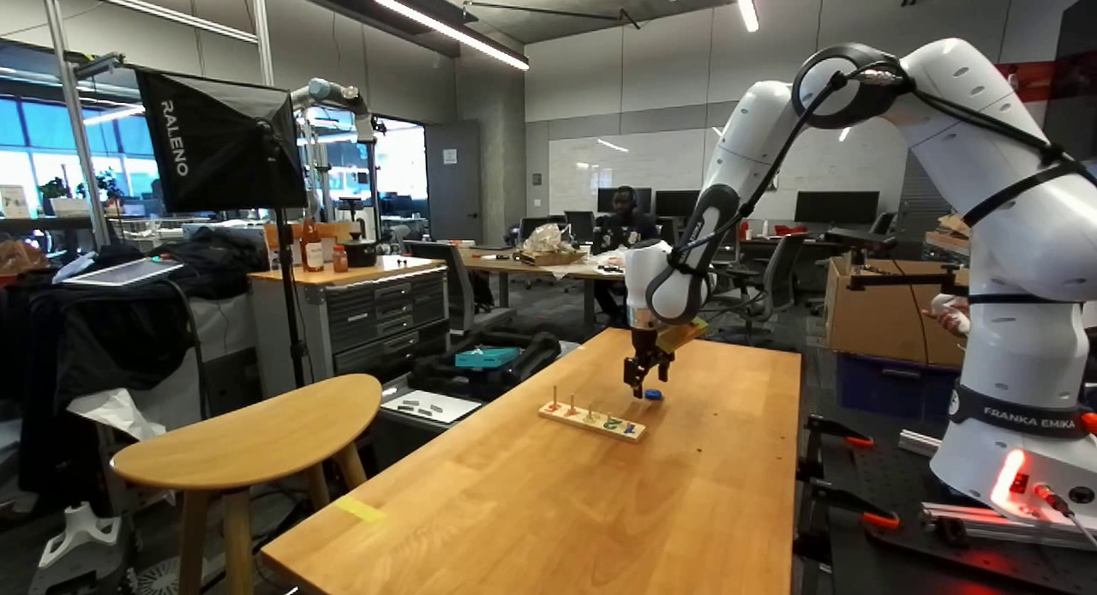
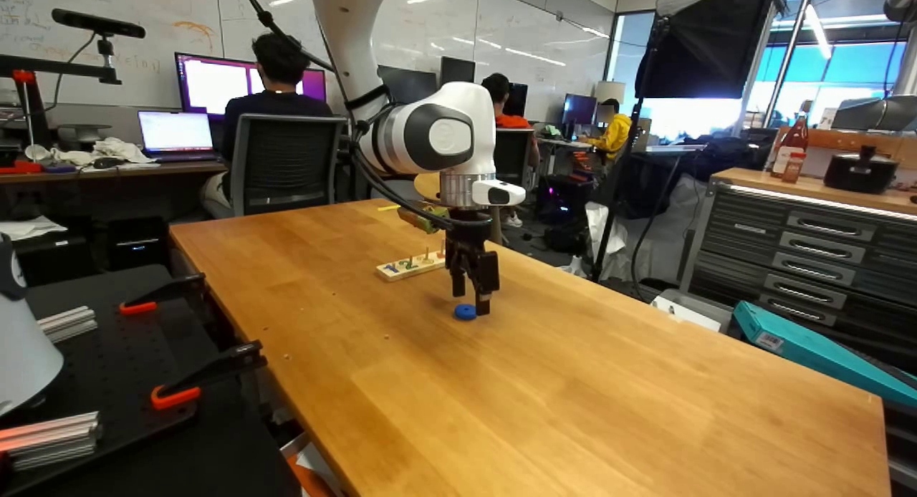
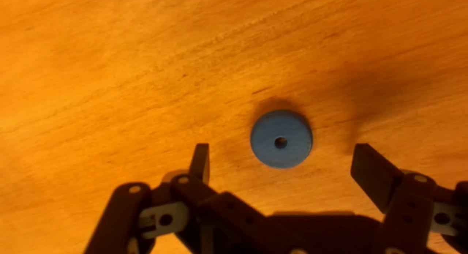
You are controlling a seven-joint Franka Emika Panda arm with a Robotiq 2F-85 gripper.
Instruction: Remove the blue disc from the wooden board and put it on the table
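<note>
The blue disc (image 3: 280,157), flat and round with a hole in its middle, lies on the table (image 3: 109,82). Both exterior views show it too, the disc (image 1: 654,395) being apart from the wooden board (image 1: 591,426). That pale board carries a row of pegs with small coloured pieces; it is out of the wrist view. Just above the disc (image 2: 465,313), my gripper (image 2: 470,304) points down. In the wrist view the gripper (image 3: 281,147) is open, its fingers spread on either side of the disc with bare gaps between, touching neither edge.
Clamps (image 2: 179,397) grip the table's edge on the robot's side. A smaller rounded wooden table (image 1: 257,432) stands beside the large one, and a softbox lamp (image 1: 223,141) rises behind it. Drawers (image 2: 809,246) and a teal box (image 2: 824,346) stand past the far edge.
</note>
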